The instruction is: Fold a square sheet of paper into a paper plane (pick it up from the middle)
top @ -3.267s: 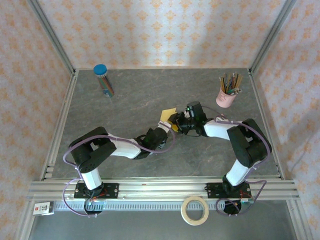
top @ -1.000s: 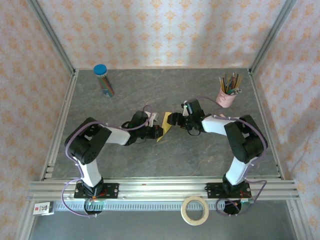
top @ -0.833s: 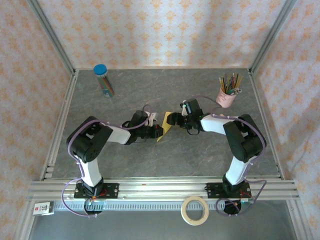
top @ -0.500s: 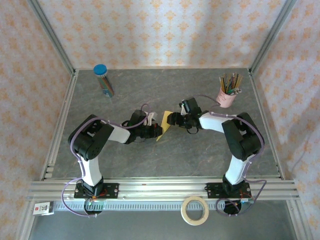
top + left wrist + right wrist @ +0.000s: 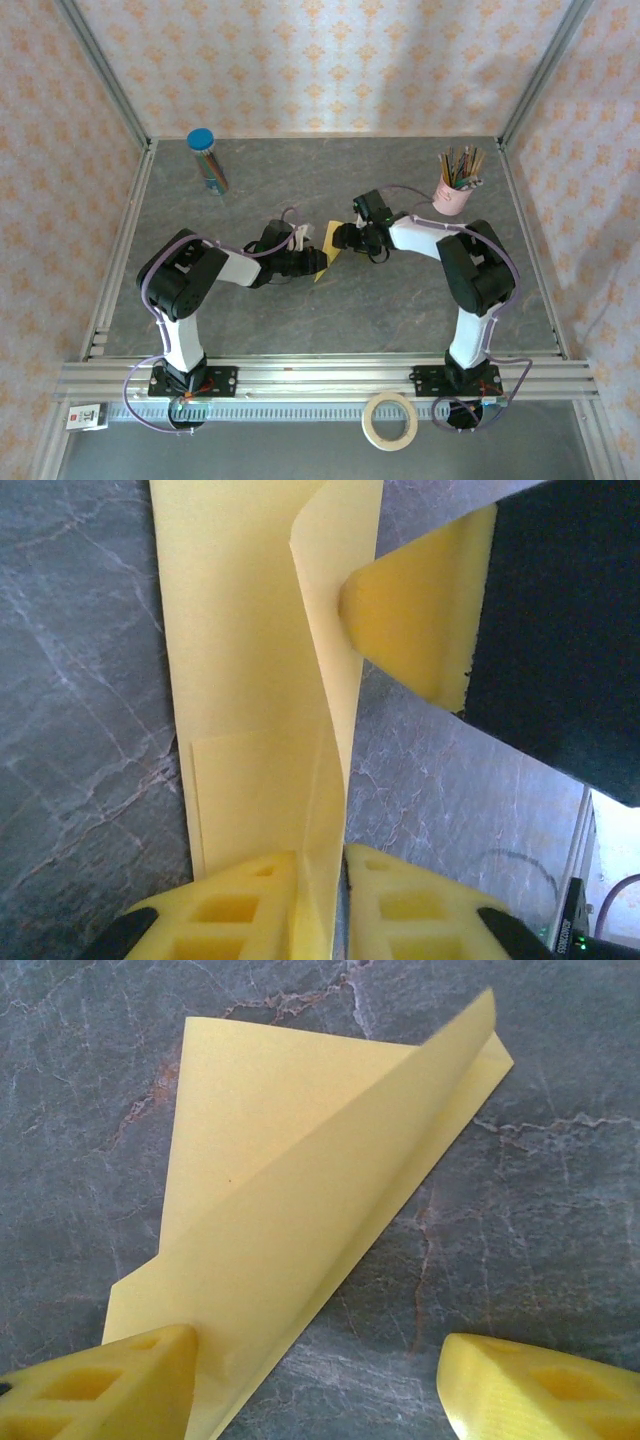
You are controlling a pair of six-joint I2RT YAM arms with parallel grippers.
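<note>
Straddling a raised flap of the partly folded yellow paper sheet (image 5: 250,680), the left gripper (image 5: 320,905) is seen with its fingers drawn close on either side of that flap; whether the paper is actually clamped cannot be told. The right gripper (image 5: 315,1355) is held with its jaws well apart, one finger set against the sheet's edge and the other over bare table. In the left wrist view, a right fingertip appears to touch the standing flap from the opposite side.

The sheet is laid on the grey marbled table (image 5: 400,300), well apart from the pink cup of pencils (image 5: 452,195), on the cup's left-arm side and somewhat nearer the arm bases. A blue-capped tube (image 5: 207,160) is found far across from the cup, toward the opposite back corner. A roll of tape (image 5: 390,420) is placed much nearer than the cup, beyond the table's near edge.
</note>
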